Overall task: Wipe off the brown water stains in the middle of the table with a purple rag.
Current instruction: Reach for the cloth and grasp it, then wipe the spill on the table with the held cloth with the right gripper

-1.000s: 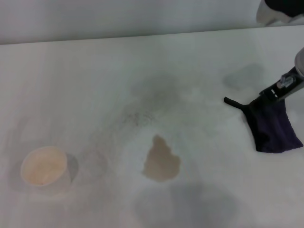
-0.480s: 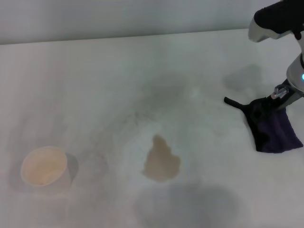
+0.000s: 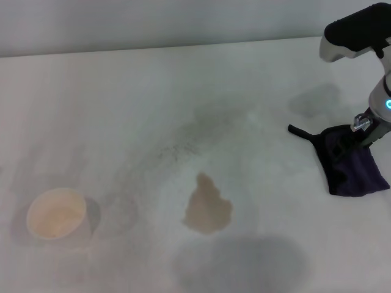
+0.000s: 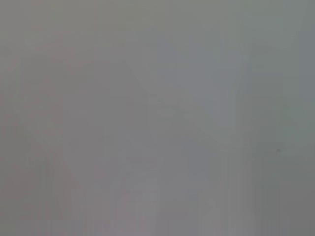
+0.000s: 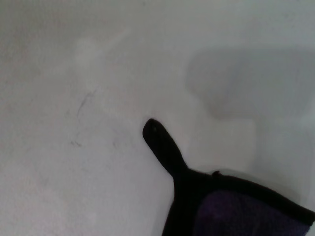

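Stain [image 3: 208, 207] sits mid table [image 3: 122, 91], not wiped yet. Rag [image 3: 349, 163] lies far to the right, flat. Right claw [image 3: 361, 127] has come down onto rag's far edge; can't tell if shut. Grab comes next, prob. Left arm not seen.

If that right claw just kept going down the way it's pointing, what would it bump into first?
Most likely the purple rag: the right gripper points down at the rag's far edge on the table. Whether they already touch is unclear.
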Controlling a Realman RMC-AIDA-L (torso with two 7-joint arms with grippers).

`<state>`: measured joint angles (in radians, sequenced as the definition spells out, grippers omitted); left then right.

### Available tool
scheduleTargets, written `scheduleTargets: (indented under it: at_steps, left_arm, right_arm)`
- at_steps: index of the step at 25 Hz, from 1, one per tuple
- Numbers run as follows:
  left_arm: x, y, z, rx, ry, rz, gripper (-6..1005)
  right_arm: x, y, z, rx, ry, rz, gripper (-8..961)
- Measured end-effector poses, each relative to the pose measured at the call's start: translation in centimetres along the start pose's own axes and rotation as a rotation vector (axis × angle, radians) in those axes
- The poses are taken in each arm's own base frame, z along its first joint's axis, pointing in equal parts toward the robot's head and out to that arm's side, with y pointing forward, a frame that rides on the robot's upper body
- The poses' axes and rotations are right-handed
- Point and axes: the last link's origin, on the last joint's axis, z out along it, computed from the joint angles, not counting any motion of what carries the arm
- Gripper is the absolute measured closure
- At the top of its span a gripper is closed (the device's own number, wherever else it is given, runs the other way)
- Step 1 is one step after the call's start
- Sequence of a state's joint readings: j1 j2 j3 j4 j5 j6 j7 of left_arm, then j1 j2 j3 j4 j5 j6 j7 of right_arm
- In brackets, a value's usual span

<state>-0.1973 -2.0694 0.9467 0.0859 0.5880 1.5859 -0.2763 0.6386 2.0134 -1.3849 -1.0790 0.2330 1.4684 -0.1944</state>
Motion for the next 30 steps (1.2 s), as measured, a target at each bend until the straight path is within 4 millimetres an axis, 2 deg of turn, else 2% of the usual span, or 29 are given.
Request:
scheduleTargets:
  at_steps: [11, 16, 24, 30]
  left_arm:
    - [0.0, -0.1, -0.1, 0.003, 0.0, 0.002, 107]
    - [0.0, 0.0, -0.2, 0.002, -0.003, 0.001, 107]
    - [-0.1, 0.2, -0.1, -0.004, -0.005, -0.004, 106]
    - [-0.1, 0.3, -0.2, -0.004, -0.007, -0.005, 106]
  right_arm:
    - [-0.1, 0.1, 0.9, -0.007, 0.026, -0.002, 274]
    - [0.0, 0.0, 1.1, -0.004, 0.044, 0.004, 496]
    - [0.0, 0.0, 1.1, 0.015, 0.053, -0.005, 580]
    - [-0.7, 0.8, 0.6, 0.005, 0.014, -0.034, 796]
